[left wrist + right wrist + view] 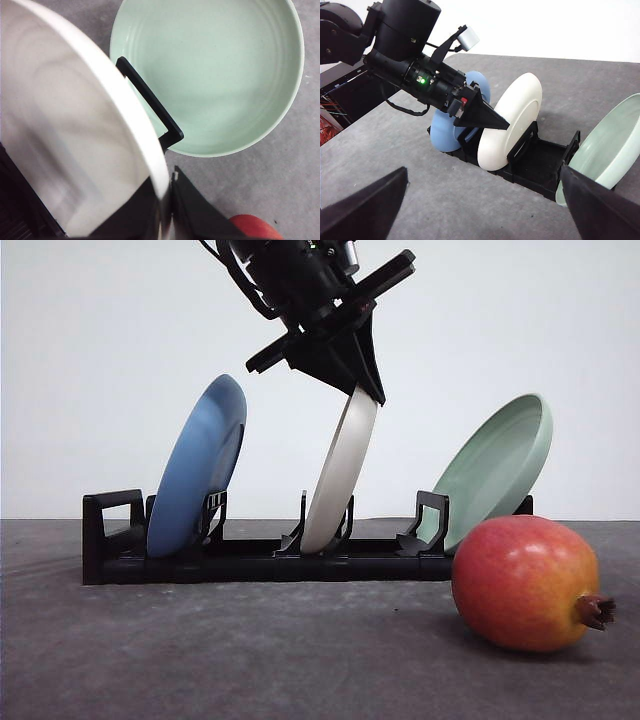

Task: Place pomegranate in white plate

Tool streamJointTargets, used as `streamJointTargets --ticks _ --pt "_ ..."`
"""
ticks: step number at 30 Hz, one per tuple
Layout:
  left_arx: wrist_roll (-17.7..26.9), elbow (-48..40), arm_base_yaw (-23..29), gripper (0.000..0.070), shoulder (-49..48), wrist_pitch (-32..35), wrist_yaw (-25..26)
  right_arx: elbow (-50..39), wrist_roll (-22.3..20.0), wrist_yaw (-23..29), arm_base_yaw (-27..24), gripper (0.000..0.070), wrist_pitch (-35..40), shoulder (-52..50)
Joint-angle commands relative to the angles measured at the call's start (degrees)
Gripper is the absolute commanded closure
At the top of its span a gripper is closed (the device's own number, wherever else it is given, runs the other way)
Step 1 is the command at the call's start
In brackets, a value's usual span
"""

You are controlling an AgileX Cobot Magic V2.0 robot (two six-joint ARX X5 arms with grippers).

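Front view: the left gripper has its black wedge-shaped jaws clamped on the top rim of the white plate, a matte off-white disc leaning in the middle slot of a black rack. A glossy blue plate leans in the left slot and a pale green plate in the right. The pomegranate, smooth, red fading to orange, lies on the rough grey counter in front of the rack's right end, its crown pointing right. A plain white wall stands behind. The right gripper hangs with jaws wide apart above open counter.
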Motion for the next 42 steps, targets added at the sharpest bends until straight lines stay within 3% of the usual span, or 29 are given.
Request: streamJointTargets --ticks 1,10,17,24,28,32,42 --pt "0.2 1.9 -0.6 0.0697 0.8 0.4 -0.1 1.0 -0.3 0.2 0.1 0.0078 0.5 0.2" --pt "0.9 5.7 -1.7 0.0697 -1.9 -3.7 0.0 1.0 -0.3 0.2 0.1 0.0079 0.5 0.2" --pt "0.6 6.3 -3.1 0.0697 -8.5 -5.8 6.1 1.0 -0.3 0.2 0.1 0.0079 0.5 0.2" --pt "5.3 6.3 -6.5 0.0697 -17.5 -17.3 6.8 1.0 -0.2 0.2 0.1 0.0079 0.5 0.2" --pt "8.5 6.2 -10.7 0.0697 -21.3 -26.3 1.4 1.0 -0.2 0.2 0.1 0.0079 0.5 0.2" --pt "9.9 6.0 -16.4 0.0697 -23.3 -32.7 -7.4 1.0 -0.2 0.2 0.1 0.0079 0.5 0.2" --pt "9.9 -4.7 -28.4 0.0697 -24.9 -36.3 -24.8 1.0 0.2 0.2 0.1 0.0079 0.3 0.2"
